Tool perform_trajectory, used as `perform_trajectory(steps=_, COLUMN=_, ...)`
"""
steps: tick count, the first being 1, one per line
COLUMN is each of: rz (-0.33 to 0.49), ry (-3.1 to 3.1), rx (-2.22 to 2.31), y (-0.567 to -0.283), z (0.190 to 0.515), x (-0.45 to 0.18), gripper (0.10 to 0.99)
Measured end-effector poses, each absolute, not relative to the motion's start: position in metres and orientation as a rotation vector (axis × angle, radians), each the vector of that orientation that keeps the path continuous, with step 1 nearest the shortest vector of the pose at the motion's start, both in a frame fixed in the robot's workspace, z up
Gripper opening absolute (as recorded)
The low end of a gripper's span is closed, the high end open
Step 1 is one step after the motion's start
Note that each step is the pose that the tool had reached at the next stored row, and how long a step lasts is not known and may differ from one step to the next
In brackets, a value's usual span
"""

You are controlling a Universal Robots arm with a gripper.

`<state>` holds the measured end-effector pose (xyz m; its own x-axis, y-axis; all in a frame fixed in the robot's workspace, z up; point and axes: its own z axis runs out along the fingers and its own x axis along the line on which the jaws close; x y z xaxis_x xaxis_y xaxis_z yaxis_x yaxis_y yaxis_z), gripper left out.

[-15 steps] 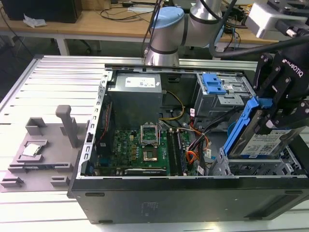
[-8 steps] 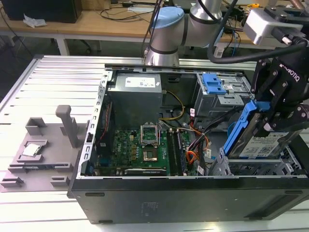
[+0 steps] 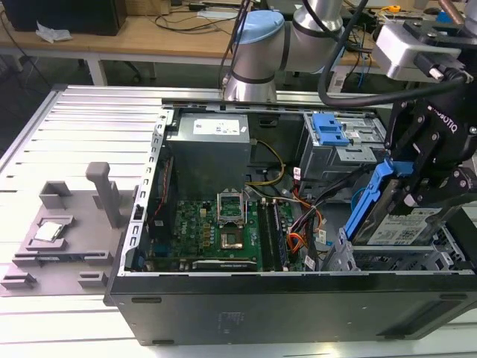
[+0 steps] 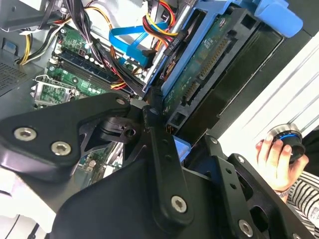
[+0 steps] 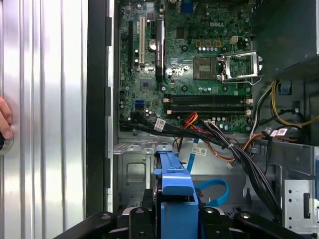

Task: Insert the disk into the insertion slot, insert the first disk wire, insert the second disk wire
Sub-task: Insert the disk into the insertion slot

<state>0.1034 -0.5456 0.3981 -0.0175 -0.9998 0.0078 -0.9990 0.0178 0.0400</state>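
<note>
Disk point(image 3: 393, 233) partly hidden behind pincer point(image 3: 422, 194)

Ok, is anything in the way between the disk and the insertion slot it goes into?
Possibly. The gripper holds the disk tilted right above the insertion slot. In the first wrist view, a looped blue cable and a black wire bundle lie close ahead of the disk.

Exterior view angled down on case point(image 3: 261, 306), both wrist views close — sharing motherboard point(image 5: 149, 84)
</note>
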Motion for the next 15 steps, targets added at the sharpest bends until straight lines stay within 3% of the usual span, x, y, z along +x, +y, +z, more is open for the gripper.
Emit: perform_trajectory(steps=15, rz=-0.036, ry=-2.217, rx=2.178, y=-0.546, z=0.383, x=0.103, gripper=0.365)
